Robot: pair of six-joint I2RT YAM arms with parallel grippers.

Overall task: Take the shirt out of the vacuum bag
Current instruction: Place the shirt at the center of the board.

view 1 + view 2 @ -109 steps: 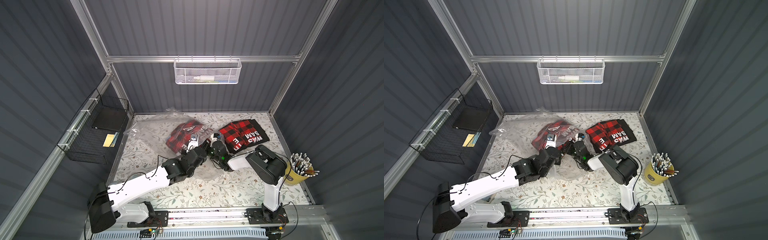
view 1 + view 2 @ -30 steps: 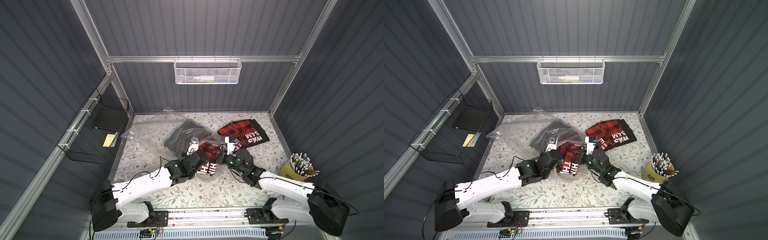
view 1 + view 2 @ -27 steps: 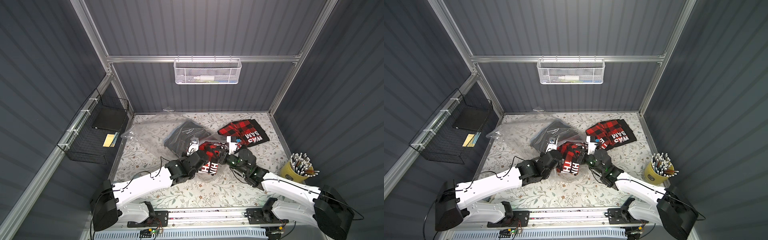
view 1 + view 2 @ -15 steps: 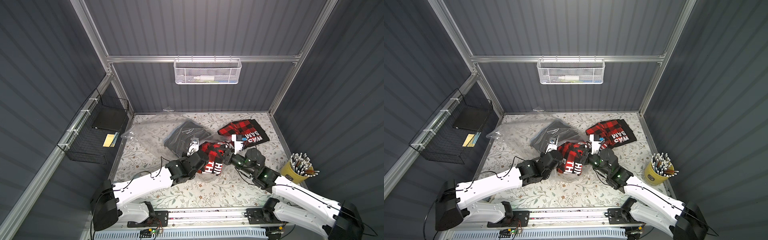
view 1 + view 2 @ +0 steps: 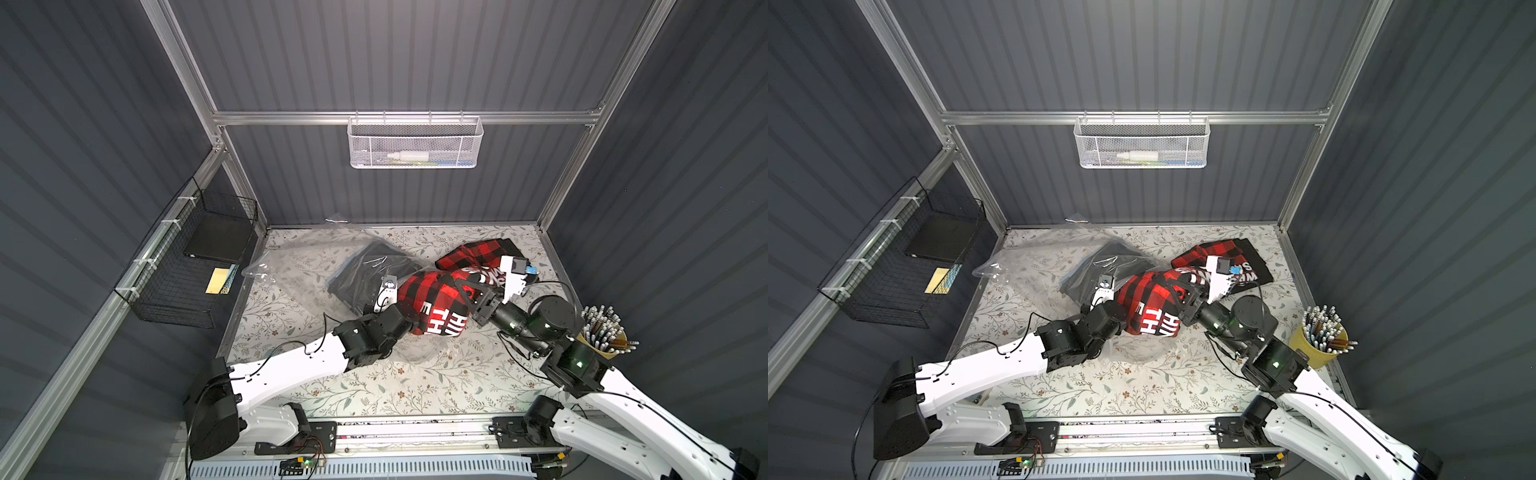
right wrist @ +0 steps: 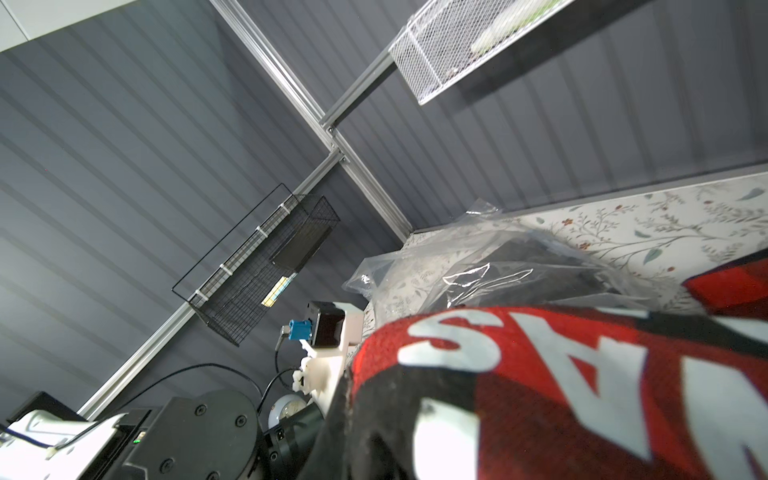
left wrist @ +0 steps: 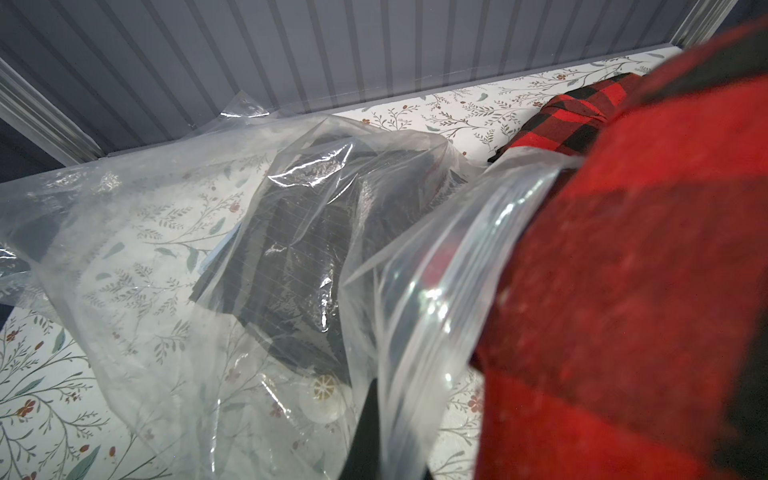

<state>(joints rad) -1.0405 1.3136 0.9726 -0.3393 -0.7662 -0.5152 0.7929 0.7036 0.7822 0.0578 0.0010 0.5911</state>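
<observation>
Bright, even light from above, with faint shadows. Glare streaks the bag (image 7: 311, 172) beyond the left gripper (image 5: 400, 312). The shirt (image 6: 582, 395) at the right gripper (image 5: 469, 291) is blurred.

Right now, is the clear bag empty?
No, a dark folded cloth lies inside the bag, seen through its plastic in the left wrist view.
</observation>
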